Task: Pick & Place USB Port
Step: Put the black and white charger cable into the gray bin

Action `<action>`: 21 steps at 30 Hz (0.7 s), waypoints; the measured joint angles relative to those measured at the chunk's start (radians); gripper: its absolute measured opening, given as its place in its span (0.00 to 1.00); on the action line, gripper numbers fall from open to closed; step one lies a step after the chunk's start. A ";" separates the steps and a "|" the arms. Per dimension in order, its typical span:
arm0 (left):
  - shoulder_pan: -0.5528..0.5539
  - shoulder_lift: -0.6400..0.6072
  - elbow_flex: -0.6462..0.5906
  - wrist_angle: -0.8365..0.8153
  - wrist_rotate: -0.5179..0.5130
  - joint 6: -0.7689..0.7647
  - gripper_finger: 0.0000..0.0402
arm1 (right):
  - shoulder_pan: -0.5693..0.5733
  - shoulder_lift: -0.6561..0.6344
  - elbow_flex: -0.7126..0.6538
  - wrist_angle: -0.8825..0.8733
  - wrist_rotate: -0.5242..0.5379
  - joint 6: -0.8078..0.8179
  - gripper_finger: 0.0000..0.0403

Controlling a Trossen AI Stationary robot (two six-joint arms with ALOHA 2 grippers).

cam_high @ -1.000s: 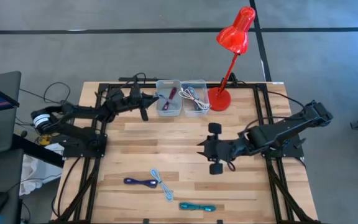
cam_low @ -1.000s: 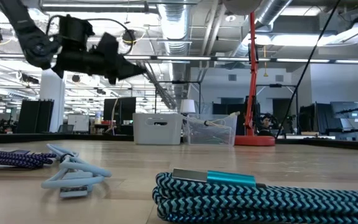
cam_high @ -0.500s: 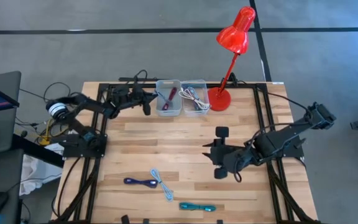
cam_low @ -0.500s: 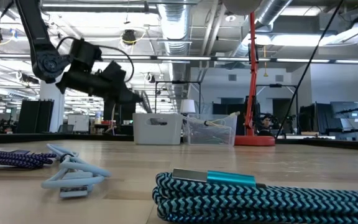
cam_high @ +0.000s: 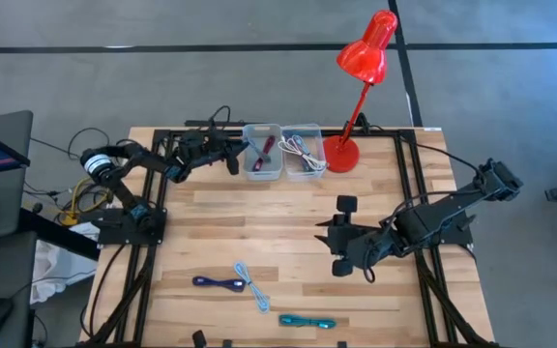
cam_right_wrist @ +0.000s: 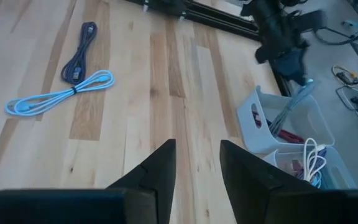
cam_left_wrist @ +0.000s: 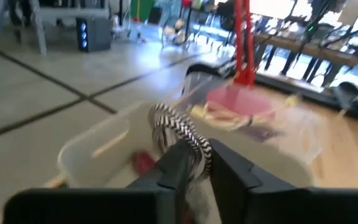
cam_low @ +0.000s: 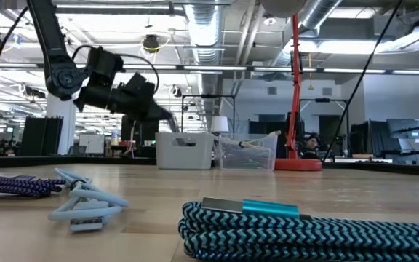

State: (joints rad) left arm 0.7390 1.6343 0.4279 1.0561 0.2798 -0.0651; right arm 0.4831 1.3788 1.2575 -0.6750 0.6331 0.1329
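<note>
Cable sorting part done: three still on the table, one going into the bin

Near edge: teal cable (cam_high: 307,321), light blue cable (cam_high: 251,286) and purple cable (cam_high: 218,282) wait; mid-table, the right gripper (cam_high: 337,235) hovers, jaws apart; far left, the left gripper (cam_high: 234,155), clamped on a striped cable (cam_left_wrist: 180,127), hangs at the white bin (cam_high: 262,164), contents blurred.

The high view looks straight down on the whole table (cam_high: 288,208), with floor around it. The low view sits at table height, looking level across the boards into the room, a teal cable (cam_low: 297,229) very near its lens. The left wrist view peers closely into a white bin (cam_left_wrist: 98,155); the right wrist view looks down from higher. That bin (cam_high: 262,164) appears in all four views, at upper centre of the high view.
</note>
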 joint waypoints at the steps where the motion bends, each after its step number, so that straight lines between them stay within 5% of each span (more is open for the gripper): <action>1: -0.003 -0.013 0.004 0.000 0.001 -0.002 0.18 | 0.000 0.000 0.000 0.000 0.000 0.000 0.29; 10: -0.046 -0.230 0.003 -0.010 0.073 0.025 0.36 | -0.001 0.000 0.000 -0.009 0.000 0.005 0.29; 18: -0.053 -0.451 0.003 -0.208 0.090 0.052 0.36 | -0.013 0.000 0.000 -0.045 0.001 0.052 0.29; 21: -0.079 -0.530 0.002 -0.311 0.178 0.052 0.35 | -0.025 0.000 0.000 -0.055 -0.002 0.072 0.29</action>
State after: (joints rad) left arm 0.6597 1.1039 0.4296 0.7451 0.4578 -0.0128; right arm 0.4576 1.3792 1.2575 -0.7296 0.6312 0.2051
